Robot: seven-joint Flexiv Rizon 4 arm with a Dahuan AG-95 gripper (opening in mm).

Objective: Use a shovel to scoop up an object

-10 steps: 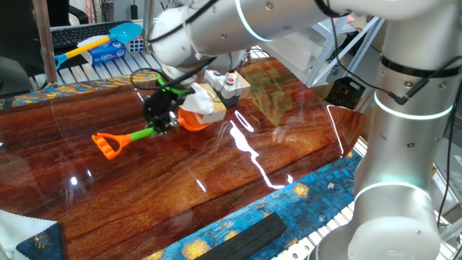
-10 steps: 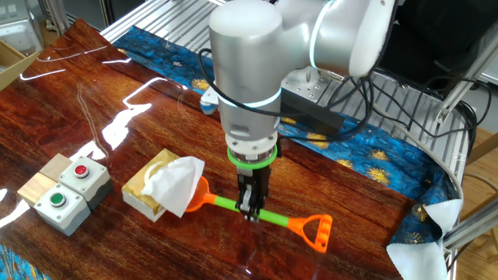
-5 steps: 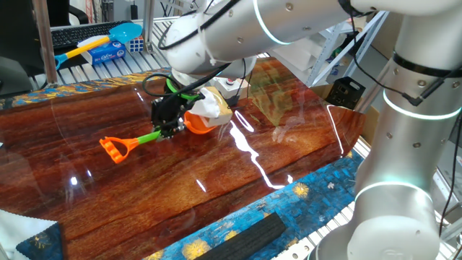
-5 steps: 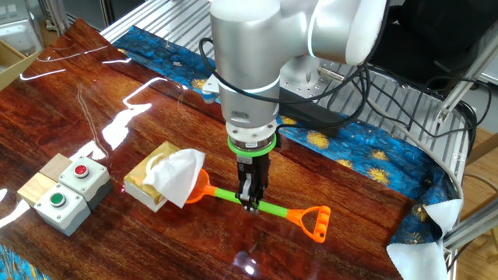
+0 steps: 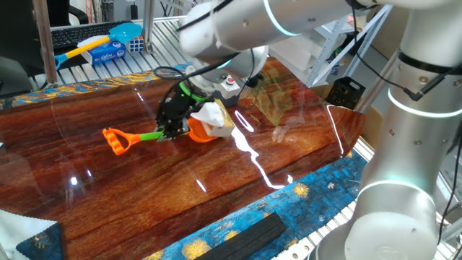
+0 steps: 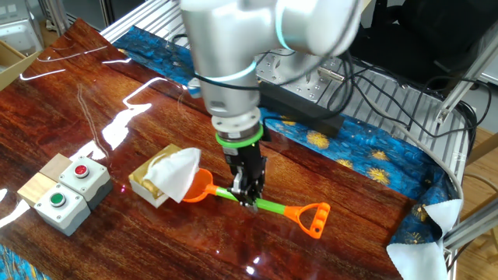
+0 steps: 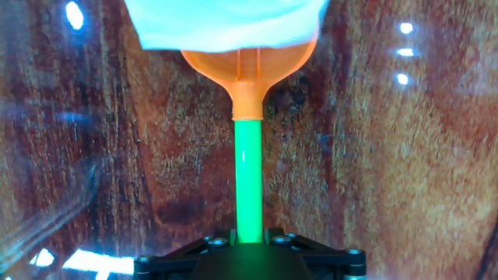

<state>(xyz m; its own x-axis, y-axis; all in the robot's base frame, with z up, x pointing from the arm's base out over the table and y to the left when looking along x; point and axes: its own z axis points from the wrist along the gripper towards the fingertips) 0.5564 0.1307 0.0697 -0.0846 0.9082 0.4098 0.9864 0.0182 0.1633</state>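
From one fixed view, the shovel [image 5: 155,134] is held up beside the object [image 5: 214,118], blade against it. The other fixed view is showing a grey button box [image 6: 68,192] beyond the object [image 6: 163,176]. The hand view is showing the gripper [image 7: 249,247] clamping narrowly on the green shaft.

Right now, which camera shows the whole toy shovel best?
The other fixed view: the shovel shows whole, blade to D-handle. One fixed view shows the handle and shaft, with the blade partly under the tissue. The hand view shows only the shaft and part of the blade.
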